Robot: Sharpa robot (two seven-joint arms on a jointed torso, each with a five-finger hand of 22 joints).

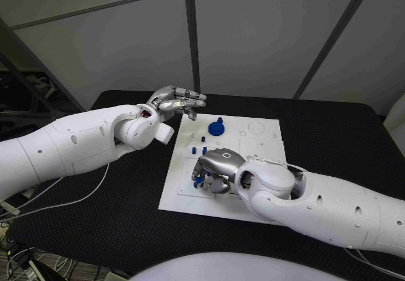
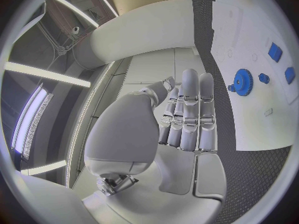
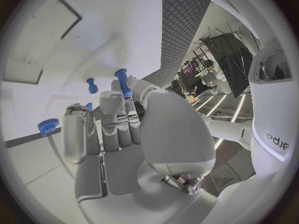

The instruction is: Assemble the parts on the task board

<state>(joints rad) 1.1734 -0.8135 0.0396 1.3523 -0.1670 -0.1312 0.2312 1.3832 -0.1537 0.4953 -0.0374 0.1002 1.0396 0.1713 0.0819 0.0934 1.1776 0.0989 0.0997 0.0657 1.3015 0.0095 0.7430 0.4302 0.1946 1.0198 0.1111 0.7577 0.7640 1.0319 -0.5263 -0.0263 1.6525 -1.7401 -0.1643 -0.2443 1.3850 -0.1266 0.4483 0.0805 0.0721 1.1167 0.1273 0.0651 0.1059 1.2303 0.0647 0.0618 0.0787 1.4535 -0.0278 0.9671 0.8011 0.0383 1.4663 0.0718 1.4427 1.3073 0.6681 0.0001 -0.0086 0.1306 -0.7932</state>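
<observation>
Over the task board near its left edge, the right hand opens its fingers beside a blue peg; the left hand hovers off the far-left corner (fingers apart, holding nothing), near the blue gear

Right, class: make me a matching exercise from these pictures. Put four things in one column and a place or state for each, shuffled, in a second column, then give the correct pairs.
Things
1. left hand
2. right hand
3. blue gear
4. white board

Places or states
A. lies flat in the middle of the black table
B. stands on the board's far part
C. raised beyond the board's far left corner, holding nothing
D. low over the board's near part, fingers down among small blue pieces

Pairs: 1-C, 2-D, 3-B, 4-A
</observation>
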